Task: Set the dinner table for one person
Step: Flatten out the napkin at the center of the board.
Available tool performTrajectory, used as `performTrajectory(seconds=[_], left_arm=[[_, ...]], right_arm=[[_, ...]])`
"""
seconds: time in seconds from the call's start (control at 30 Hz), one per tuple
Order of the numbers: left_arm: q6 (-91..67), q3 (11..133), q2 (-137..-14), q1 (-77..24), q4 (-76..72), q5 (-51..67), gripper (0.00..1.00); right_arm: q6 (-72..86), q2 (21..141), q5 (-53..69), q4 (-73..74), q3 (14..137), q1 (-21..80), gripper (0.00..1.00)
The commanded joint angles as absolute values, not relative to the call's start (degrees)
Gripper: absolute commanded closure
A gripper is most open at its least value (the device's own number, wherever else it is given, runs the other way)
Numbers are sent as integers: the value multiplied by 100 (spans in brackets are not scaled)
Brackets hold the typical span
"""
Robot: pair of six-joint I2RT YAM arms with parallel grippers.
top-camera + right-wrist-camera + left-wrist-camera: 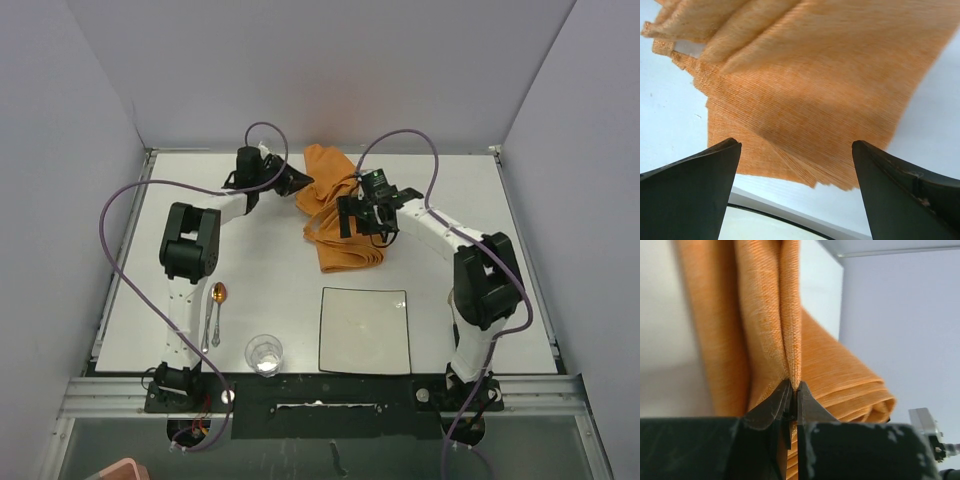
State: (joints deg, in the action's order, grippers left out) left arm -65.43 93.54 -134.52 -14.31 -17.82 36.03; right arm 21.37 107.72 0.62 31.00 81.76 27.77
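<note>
An orange folded cloth (335, 205) lies on the white dinner table (270, 260) at mid back. My left gripper (300, 183) is shut on the cloth's far left edge; the left wrist view shows the jaws pinching a fold of the cloth (790, 340). My right gripper (362, 222) is open just above the cloth's near part, its fingers spread over the cloth's near edge (805, 110). A square white plate (364, 330) sits near the front. A spoon (217, 310) and a fork (206, 322) lie at the front left, with a drinking glass (264, 354) beside them.
Grey walls enclose the table on three sides. Purple cables loop from both arms. The plate's rim (770, 220) shows below my right fingers. A pink object (110, 468) lies off the table at the bottom left.
</note>
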Motion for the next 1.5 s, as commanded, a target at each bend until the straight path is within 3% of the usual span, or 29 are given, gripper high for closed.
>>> performTrajectory(seconds=[0.0,0.4,0.67,0.8,0.97,1.03,1.1,1.2,1.23,1.27,1.37,1.47], left_arm=[[-6602,10522,-13580,-1628,-1771,3665,100],[-7114,12284,-14438,-2239,-1552,3402,100],[-8203,12622,-15274,-2613,-2936,3593,100],[-8357,12756,-15389,-2766,-3559,3646,85],[-8600,12709,-15339,-2782,-4329,3920,75],[-8514,12816,-15264,-2794,-4426,4107,60],[-8426,12867,-15154,-2803,-4448,4321,37],[-8279,12666,-14897,-2766,-4508,4636,22],[-8245,12548,-14783,-2730,-4543,4757,7],[-8211,12386,-14668,-2681,-4611,4926,3],[-7415,11447,-13919,-2342,-4104,5057,2],[-4907,10501,-12426,-1950,-1331,4051,2]], right_arm=[[2042,9905,-323,2891,8121,2539,1],[2065,8610,-633,2541,7388,2279,0],[2024,8309,-468,2429,7140,2255,0],[1982,8268,-420,2400,7085,2266,0],[1951,8251,-369,2359,7049,2281,0],[1952,8235,-358,2351,7054,2278,0],[1937,8231,-337,2333,7066,2285,0],[1925,8232,-315,2295,7041,2279,0],[1925,8246,-286,2290,7036,2282,0],[1925,8271,-244,2279,7025,2285,0],[1931,8407,-83,2292,7048,2296,1],[1806,8536,-41,2334,7172,2359,1]])
